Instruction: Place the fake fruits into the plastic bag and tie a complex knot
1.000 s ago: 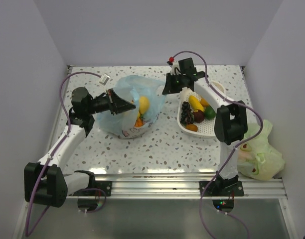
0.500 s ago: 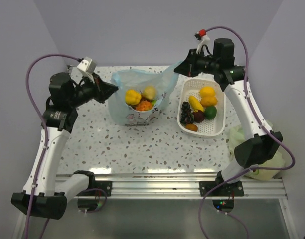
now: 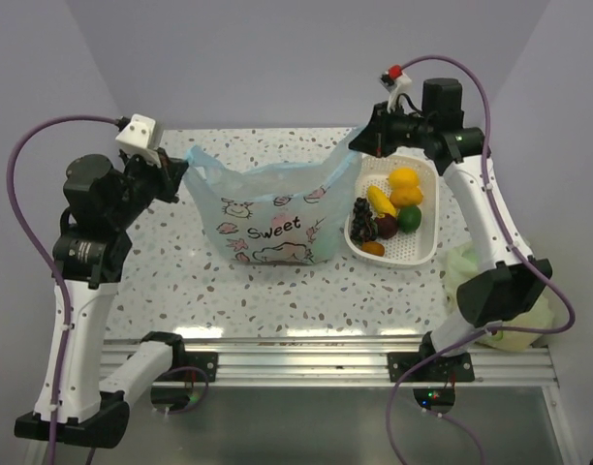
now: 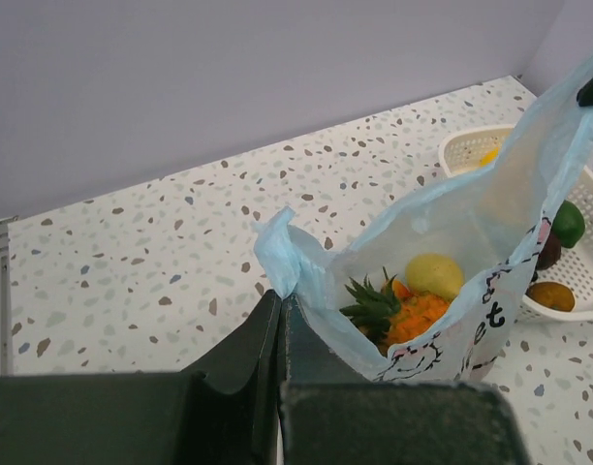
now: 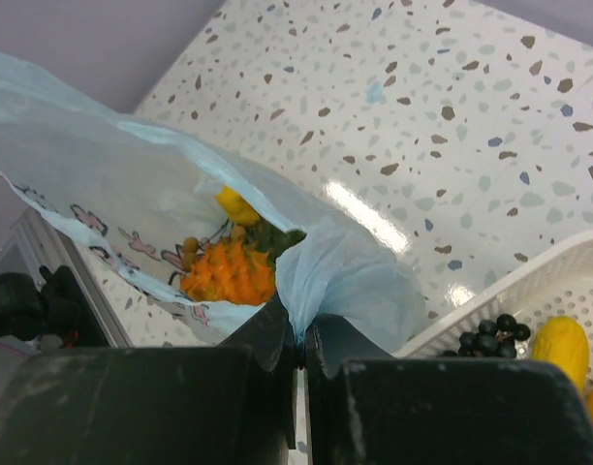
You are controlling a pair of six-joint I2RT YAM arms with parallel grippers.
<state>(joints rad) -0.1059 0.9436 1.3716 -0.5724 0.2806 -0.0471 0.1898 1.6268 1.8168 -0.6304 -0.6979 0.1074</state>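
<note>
My left pincer (image 3: 178,165) is pinched tight on one upper corner of the light-blue bag (image 3: 272,218). My right pincer (image 3: 364,139) is pinched tight on the opposite corner, so the bag hangs stretched wide between them, its bottom down at the speckled table (image 3: 277,286). Inside the bag lie an orange pineapple (image 4: 413,312) and a yellow fruit (image 4: 434,275), while more fruits (image 3: 403,184) sit in the white basket (image 3: 420,254) just to the bag's right.
</note>
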